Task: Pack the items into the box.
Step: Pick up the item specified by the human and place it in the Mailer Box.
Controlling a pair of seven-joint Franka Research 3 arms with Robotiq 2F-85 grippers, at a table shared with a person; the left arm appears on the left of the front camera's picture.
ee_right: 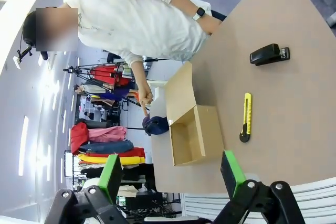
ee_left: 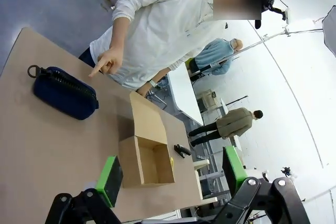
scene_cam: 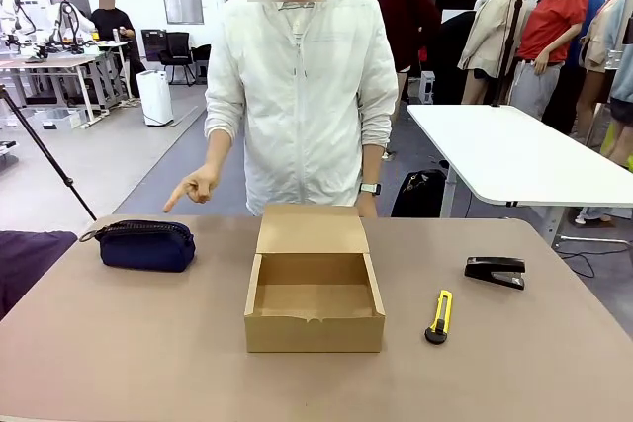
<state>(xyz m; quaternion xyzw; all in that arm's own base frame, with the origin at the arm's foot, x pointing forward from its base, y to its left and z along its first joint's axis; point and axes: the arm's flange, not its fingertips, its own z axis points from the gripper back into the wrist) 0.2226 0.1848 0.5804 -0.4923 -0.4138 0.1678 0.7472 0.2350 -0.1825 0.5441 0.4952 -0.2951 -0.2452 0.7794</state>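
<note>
Box (scene_cam: 314,333): we see it open in the middle of the bench (scene_cam: 119,343), flap up.
Pouch (scene_cam: 146,244): left of the box, well apart.
Stapler (scene_cam: 496,271): right of the box, well apart.
Yellow knife (scene_cam: 439,316): between box and stapler.
Person's hand (scene_cam: 196,188): behind the box's left, pointing at the pouch.
Left gripper (ee_left: 170,158): spread wide, holding nothing.
Right gripper (ee_right: 170,158): spread wide, holding nothing.

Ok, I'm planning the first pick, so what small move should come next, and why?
Probably swing the left gripper over the pouch and lower it there. The person's hand points at the pouch, which lies on the robot's left side. The gripper is open and empty, and the box stands open with nothing in it.
</note>
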